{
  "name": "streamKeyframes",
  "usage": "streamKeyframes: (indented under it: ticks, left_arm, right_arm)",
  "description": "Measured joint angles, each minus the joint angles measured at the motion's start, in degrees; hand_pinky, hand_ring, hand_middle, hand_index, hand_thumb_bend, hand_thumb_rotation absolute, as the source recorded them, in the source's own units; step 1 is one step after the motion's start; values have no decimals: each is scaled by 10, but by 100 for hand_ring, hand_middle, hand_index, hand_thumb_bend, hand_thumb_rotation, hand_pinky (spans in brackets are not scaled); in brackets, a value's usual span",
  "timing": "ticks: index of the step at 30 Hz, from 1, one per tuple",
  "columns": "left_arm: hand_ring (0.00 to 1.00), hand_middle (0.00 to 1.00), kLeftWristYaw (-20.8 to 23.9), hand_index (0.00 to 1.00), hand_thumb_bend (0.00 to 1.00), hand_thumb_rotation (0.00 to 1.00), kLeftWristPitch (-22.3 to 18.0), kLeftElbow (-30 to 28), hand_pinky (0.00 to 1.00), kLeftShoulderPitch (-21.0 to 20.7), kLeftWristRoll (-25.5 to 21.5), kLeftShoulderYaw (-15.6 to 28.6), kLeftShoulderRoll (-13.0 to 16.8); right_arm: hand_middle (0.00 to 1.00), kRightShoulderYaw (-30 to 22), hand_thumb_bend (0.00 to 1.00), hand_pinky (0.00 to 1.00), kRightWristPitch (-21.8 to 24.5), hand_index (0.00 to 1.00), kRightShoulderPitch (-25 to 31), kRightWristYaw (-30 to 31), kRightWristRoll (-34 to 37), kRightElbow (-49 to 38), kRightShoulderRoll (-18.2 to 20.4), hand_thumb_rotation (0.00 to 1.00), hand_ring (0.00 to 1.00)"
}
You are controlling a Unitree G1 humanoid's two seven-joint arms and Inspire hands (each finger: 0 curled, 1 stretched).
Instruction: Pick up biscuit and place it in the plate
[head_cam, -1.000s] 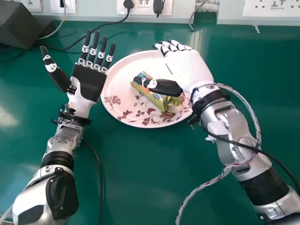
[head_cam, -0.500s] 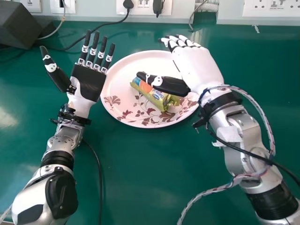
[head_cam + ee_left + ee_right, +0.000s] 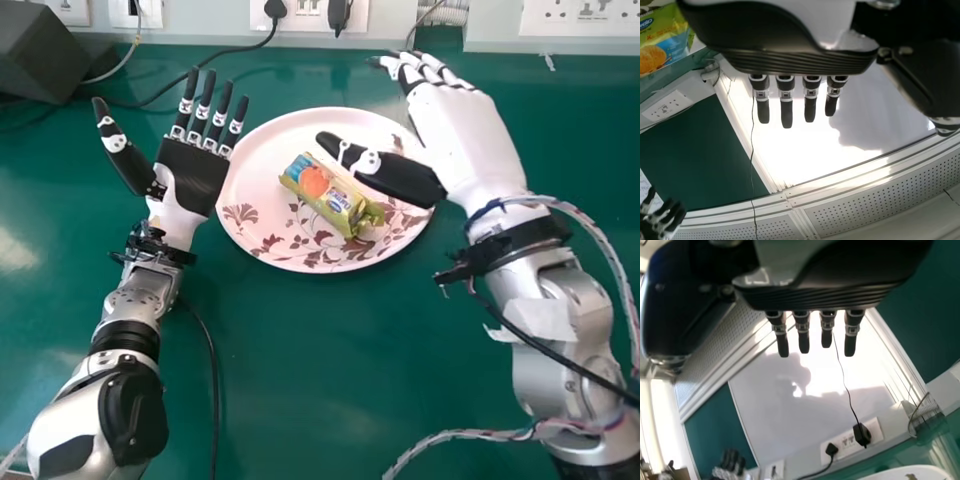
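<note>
You're holding your black-and-white left hand and right hand with digits apart. Between them, a yellow-green biscuit packet is lying on a round floral plate.

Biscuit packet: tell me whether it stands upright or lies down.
Lying down: the packet rests with its long side on the plate, inside the rim.

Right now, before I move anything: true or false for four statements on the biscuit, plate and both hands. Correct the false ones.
1. The biscuit packet lies on the plate. True.
2. The right hand is curled round the packet. False: it is open, and the packet lies outside its grasp.
3. The left hand is a closed fist. False: it is open, palm up.
4. The plate has a leafy pattern. True.
</note>
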Motion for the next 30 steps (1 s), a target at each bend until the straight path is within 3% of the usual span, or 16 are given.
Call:
streamKeyframes:
  ticks: [6,16,19,23,30]
  left_arm:
    - [96,98,2,100,94,75,-3,0,96,0,2,0,-2]
    - [93,94,4,100,97,74,-3,1,91,0,1,1,-2]
    - [90,95,4,100,99,74,-3,2,78,0,0,2,-2]
    - [88,97,4,100,100,78,-4,4,72,0,0,2,0]
    - [91,97,5,100,100,81,-4,9,79,-2,0,3,2]
  right_arm:
    - [100,-26,95,91,9,98,25,10,12,-48,9,76,97]
    - [99,-59,96,85,-9,93,65,-5,62,-79,28,74,98]
    - [98,-69,96,85,-28,93,77,-18,92,-79,32,73,97]
    - [98,-74,96,84,-42,94,85,-27,111,-79,35,73,96]
    - [98,-75,96,83,-52,96,95,-44,111,-79,45,73,96]
